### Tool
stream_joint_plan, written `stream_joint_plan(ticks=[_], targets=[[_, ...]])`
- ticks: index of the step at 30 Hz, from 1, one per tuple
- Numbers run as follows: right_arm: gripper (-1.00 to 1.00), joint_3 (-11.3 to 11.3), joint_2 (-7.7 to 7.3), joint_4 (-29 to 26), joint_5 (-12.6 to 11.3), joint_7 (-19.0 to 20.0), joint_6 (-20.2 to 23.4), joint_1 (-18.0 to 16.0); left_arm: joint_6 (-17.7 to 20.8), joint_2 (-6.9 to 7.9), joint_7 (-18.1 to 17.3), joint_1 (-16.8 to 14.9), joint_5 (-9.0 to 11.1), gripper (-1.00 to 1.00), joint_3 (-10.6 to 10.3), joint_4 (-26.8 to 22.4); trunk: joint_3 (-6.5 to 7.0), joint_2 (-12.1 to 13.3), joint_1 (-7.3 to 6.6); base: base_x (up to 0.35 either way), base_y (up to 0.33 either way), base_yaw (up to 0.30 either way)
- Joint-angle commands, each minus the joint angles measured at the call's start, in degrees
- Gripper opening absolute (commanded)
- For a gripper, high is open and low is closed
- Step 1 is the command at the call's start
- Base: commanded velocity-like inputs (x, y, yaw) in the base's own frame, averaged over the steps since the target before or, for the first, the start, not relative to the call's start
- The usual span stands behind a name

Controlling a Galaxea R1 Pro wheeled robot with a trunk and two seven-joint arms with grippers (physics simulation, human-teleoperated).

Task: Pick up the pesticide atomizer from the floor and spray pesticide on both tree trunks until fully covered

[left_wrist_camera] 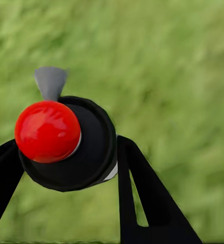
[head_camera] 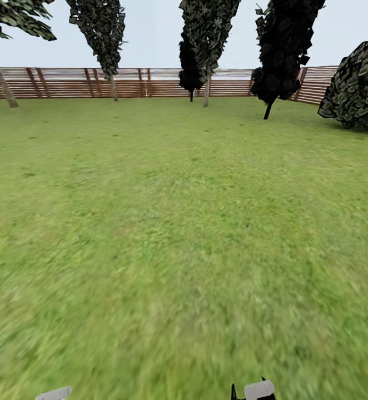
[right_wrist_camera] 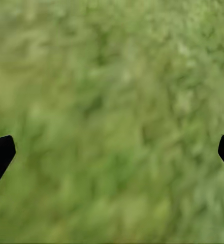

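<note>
The pesticide atomizer (left_wrist_camera: 86, 152) is a round black bottle with a glossy red top (left_wrist_camera: 47, 131) and a small grey nozzle (left_wrist_camera: 51, 81). My left gripper (left_wrist_camera: 66, 147) is shut on it, one black finger (left_wrist_camera: 2, 175) pressed to each side, and blurred grass lies beyond. In the right wrist view my right gripper (right_wrist_camera: 112, 152) is open and empty, its dark fingertips (right_wrist_camera: 0, 152) far apart over the lawn. Pale parts of both arms (head_camera: 259, 390) peek in at the bottom edge of the head view. The two trees of the task and their trunks are out of view.
The garden lawn (head_camera: 178, 222) stretches ahead to a brown slatted fence (head_camera: 150, 82). Several dark narrow cypress-like trees (head_camera: 206, 39) stand along it. A leaning palm (head_camera: 0, 78) is at far left and a dark round bush (head_camera: 356, 89) at far right.
</note>
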Motion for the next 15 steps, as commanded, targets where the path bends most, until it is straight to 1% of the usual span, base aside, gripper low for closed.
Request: stream_joint_plan(ticks=[1,3,7,9,15], targets=[[1.0,0.01,0.0,0.0,0.02,0.0,0.0,0.0,-0.01,0.0,-0.02,0.0,0.01,-1.0,0.03,0.0,0.05,0.0,0.0,0.0,0.0,0.274],[1.0,0.04,-0.06,0.01,0.18,0.11,0.0,0.0,-0.01,0.0,-0.02,0.0,0.01,-1.0,0.03,0.0,0.12,0.0,0.0,0.0,0.0,0.2],[1.0,0.16,-0.16,0.07,0.49,0.37,0.0,0.0,-0.02,0.0,-0.02,0.0,0.01,-1.0,0.03,0.0,0.16,0.0,0.0,0.0,0.0,0.039],[1.0,0.18,-0.17,0.08,0.52,0.42,0.0,0.0,-0.02,0.0,-0.02,0.0,0.01,-1.0,0.03,0.0,0.25,0.0,0.0,0.0,0.0,0.12],[1.0,0.18,-0.18,0.09,0.53,0.35,0.0,0.0,-0.01,0.0,-0.02,0.0,0.01,-1.0,0.03,0.0,0.58,0.0,0.0,0.0,0.0,0.21]])
